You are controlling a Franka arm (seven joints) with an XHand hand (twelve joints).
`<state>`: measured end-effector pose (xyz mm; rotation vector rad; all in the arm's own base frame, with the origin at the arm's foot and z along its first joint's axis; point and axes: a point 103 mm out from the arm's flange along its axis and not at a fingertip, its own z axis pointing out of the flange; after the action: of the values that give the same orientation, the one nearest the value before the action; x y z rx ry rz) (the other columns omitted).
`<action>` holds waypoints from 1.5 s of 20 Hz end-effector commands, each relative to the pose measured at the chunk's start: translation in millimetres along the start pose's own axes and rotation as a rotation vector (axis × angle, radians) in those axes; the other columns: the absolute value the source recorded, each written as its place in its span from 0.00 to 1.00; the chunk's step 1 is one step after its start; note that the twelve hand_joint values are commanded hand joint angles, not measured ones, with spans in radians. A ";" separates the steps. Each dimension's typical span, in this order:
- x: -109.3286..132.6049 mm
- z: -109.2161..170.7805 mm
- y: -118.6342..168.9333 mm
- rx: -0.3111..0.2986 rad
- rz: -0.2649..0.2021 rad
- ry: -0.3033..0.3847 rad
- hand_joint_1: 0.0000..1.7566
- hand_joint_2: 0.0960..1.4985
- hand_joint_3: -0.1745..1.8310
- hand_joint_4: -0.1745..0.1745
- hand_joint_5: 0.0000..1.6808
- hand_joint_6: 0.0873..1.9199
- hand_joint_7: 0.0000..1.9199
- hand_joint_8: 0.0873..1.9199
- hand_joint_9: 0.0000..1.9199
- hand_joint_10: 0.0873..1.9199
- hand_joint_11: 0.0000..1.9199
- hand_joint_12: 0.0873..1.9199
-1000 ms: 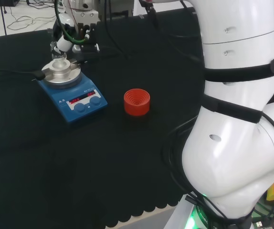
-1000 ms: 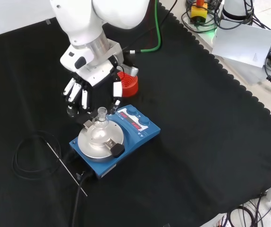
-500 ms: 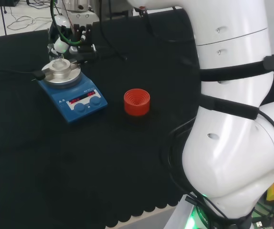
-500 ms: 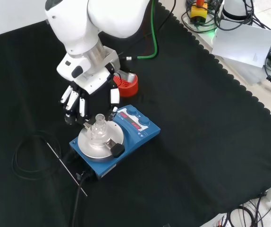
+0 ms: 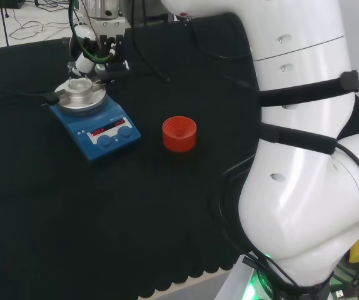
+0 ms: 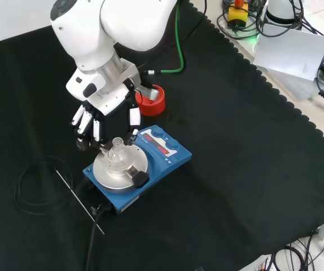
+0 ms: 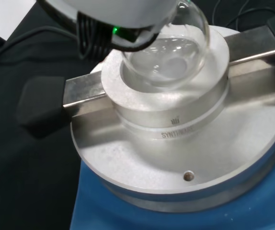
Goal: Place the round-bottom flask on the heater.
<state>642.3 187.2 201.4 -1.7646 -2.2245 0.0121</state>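
The clear round-bottom flask (image 6: 117, 153) sits upright in the silver well of the blue heater (image 6: 163, 151), its neck pointing up. In the wrist view its bulb (image 7: 168, 52) rests inside the metal block (image 7: 176, 124). The hand (image 6: 103, 110) hangs just above and behind the flask, holding it, with its fingers (image 6: 86, 121) pointing down on one side and the thumb on the other. In the head view the hand (image 5: 95, 53) is above the heater (image 5: 95, 122), whose silver block (image 5: 78, 94) carries the flask.
An empty red ribbed stand (image 6: 150, 99) sits just beyond the heater, half behind the hand; in the head view it (image 5: 179, 134) is right of the heater. A black cable loop (image 6: 32, 186) and a thin metal rod (image 6: 77, 197) lie left of the heater.
The hand has come down together with the flask it holds, drifting left in the front view. The flask has been lowered into the heater's block.
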 end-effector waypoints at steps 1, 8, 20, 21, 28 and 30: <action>-1.1 2.5 1.8 0.001 0.000 0.002 0.64 0.40 0.48 0.61 0.68 0.48 0.19 0.32 0.35 0.28 0.19 0.68; -1.9 7.5 4.8 0.010 -0.012 0.026 0.62 0.47 0.41 0.76 0.65 0.49 0.18 0.33 0.34 0.28 0.18 0.68; -5.4 -1.7 -13.0 0.029 -0.014 0.030 0.50 0.38 0.39 0.34 0.29 0.36 0.07 0.32 0.24 0.32 0.10 0.71; -6.1 -4.7 -17.3 0.023 -0.012 0.030 0.50 0.38 0.39 0.34 0.29 0.36 0.07 0.32 0.24 0.32 0.09 0.71; -15.7 -31.7 -67.2 -0.037 0.034 0.043 0.50 0.38 0.38 0.35 0.29 0.32 0.07 0.32 0.24 0.33 0.09 0.72; -16.5 -37.3 -83.9 -0.052 0.046 0.047 0.50 0.38 0.38 0.35 0.29 0.32 0.08 0.32 0.24 0.33 0.09 0.72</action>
<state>619.2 171.7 217.1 -1.7455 -2.1975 -0.0032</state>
